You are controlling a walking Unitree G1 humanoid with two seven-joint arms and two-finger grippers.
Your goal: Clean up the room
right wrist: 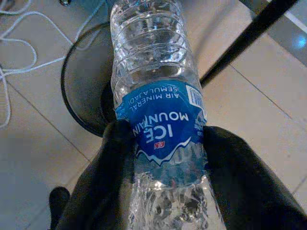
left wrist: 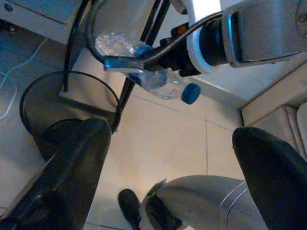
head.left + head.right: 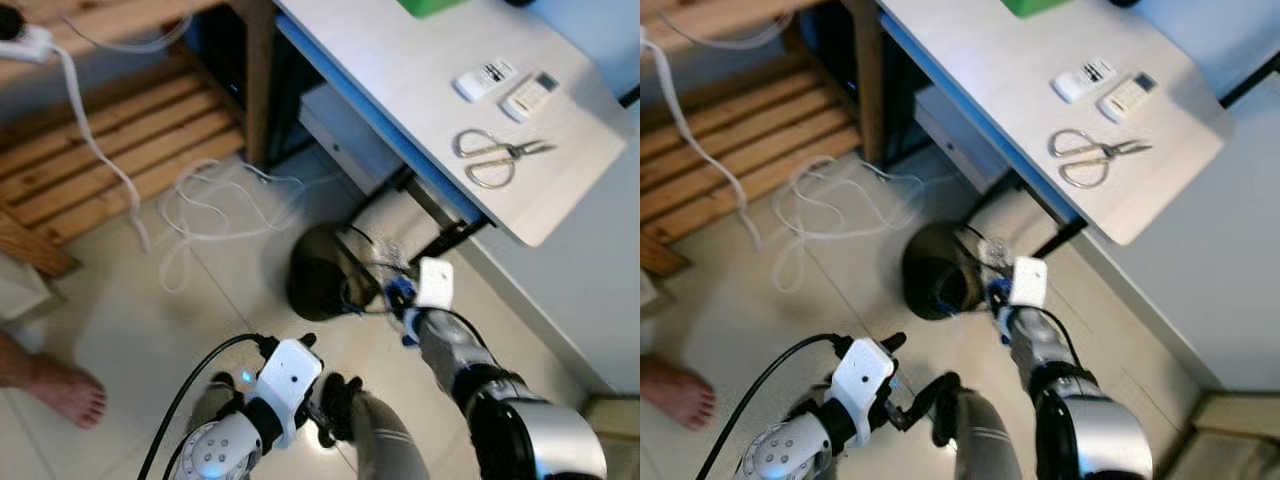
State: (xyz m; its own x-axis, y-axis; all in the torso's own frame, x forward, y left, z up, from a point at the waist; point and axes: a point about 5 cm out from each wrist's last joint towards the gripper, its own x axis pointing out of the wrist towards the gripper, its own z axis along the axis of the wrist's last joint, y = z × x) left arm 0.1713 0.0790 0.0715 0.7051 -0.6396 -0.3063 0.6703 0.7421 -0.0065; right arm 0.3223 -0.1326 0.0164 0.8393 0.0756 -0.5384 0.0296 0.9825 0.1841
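The right tool (image 1: 163, 158) is clenched around a clear plastic water bottle (image 1: 156, 96) whose blue label reads "ICE MOUNTAIN" and "AIR MINERAL", holding it over the rim of a black wire wastebasket (image 3: 325, 270) on the tiled floor beside the bench (image 3: 420, 70). The left wrist view shows the bottle's blue cap (image 2: 190, 93). The left tool (image 2: 168, 163) is released, well above the floor. On the bench lie scissors (image 3: 497, 155) and two remote controls (image 3: 505, 88).

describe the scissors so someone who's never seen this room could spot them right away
Start at the white desk that runs along the wall on the robot's right. Near its closest corner lie the scissors, flat, beside two small white remotes. They are the only metal thing there, with two looped silver handles and short blades.
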